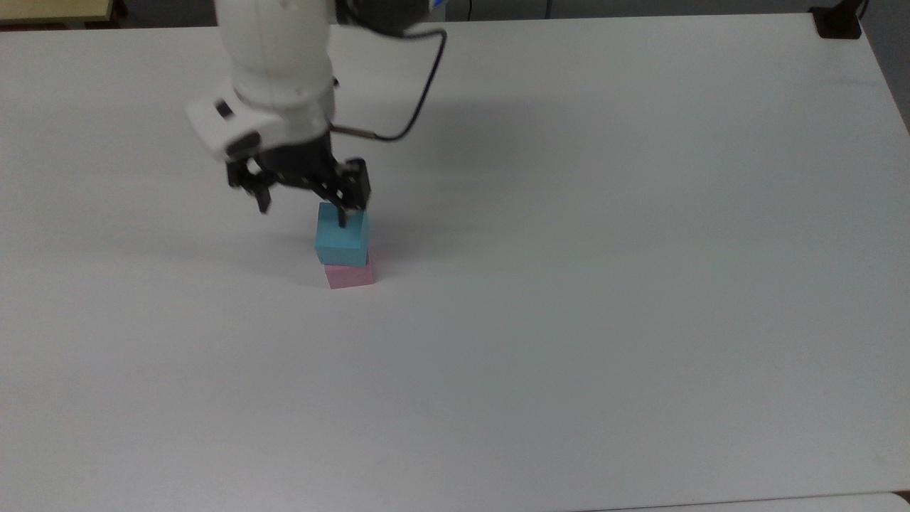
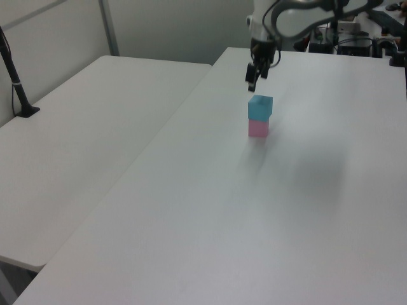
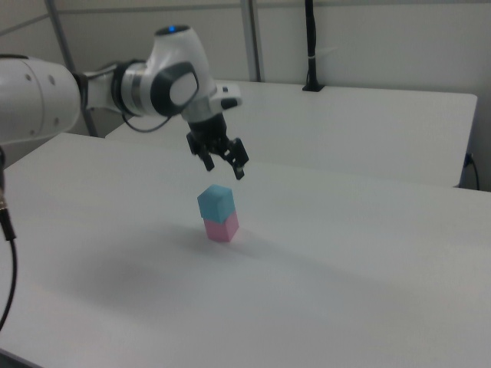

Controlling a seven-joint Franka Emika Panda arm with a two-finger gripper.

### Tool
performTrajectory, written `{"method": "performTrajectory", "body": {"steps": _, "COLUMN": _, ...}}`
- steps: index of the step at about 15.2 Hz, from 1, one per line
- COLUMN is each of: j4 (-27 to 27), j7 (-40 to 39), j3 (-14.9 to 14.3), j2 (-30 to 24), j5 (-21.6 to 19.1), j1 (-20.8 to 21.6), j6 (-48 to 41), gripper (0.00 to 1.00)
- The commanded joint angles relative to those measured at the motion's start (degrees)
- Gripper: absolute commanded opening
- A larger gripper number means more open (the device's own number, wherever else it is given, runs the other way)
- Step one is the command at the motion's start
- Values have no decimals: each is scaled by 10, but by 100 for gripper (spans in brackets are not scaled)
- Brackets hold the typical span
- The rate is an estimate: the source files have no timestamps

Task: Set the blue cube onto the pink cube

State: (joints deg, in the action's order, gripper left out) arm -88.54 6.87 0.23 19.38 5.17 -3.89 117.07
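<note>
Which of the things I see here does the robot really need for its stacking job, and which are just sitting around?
Part of the job:
blue cube, resting on top
pink cube, underneath
gripper, jaws open, raised above the stack

Just around:
white table
second table
black post

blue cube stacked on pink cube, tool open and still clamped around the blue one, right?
Not quite. The blue cube does sit on the pink cube, and the tool is open, but it is not around the blue cube: the right view shows it hanging clear above the stack, with a gap between.
</note>
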Motion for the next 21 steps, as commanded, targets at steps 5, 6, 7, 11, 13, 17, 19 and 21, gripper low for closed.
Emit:
{"method": "performTrajectory", "body": {"steps": 5, "j4": -18, "j7": 45, "j3": -11, "j2": -230, "j5": -12, "j1": -21, "j6": -266, "gripper": 100}}
{"method": "performTrajectory", "body": {"steps": 6, "j4": -19, "j7": 40, "j3": -21, "j2": -248, "j5": -16, "j1": -19, "j6": -299, "gripper": 100}}
{"method": "performTrajectory", "body": {"steps": 7, "j4": -16, "j7": 31, "j3": -25, "j2": -258, "j5": -22, "j1": -19, "j6": -333, "gripper": 100}}
{"method": "performTrajectory", "body": {"steps": 11, "j4": -21, "j7": -33, "j3": -35, "j2": -286, "j5": -53, "j1": -21, "j6": -363, "gripper": 100}}
{"method": "performTrajectory", "body": {"steps": 13, "j4": -21, "j7": -84, "j3": -36, "j2": -280, "j5": -53, "j1": -23, "j6": -342, "gripper": 100}}
{"method": "performTrajectory", "body": {"steps": 17, "j4": -26, "j7": -124, "j3": -32, "j2": -261, "j5": -59, "j1": -27, "j6": -296, "gripper": 100}}
{"method": "performTrajectory", "body": {"steps": 19, "j4": -26, "j7": -126, "j3": -29, "j2": -240, "j5": -54, "j1": -27, "j6": -259, "gripper": 100}}
{"method": "performTrajectory", "body": {"steps": 21, "j4": -27, "j7": -126, "j3": -29, "j2": -239, "j5": -56, "j1": -26, "j6": -258, "gripper": 100}}
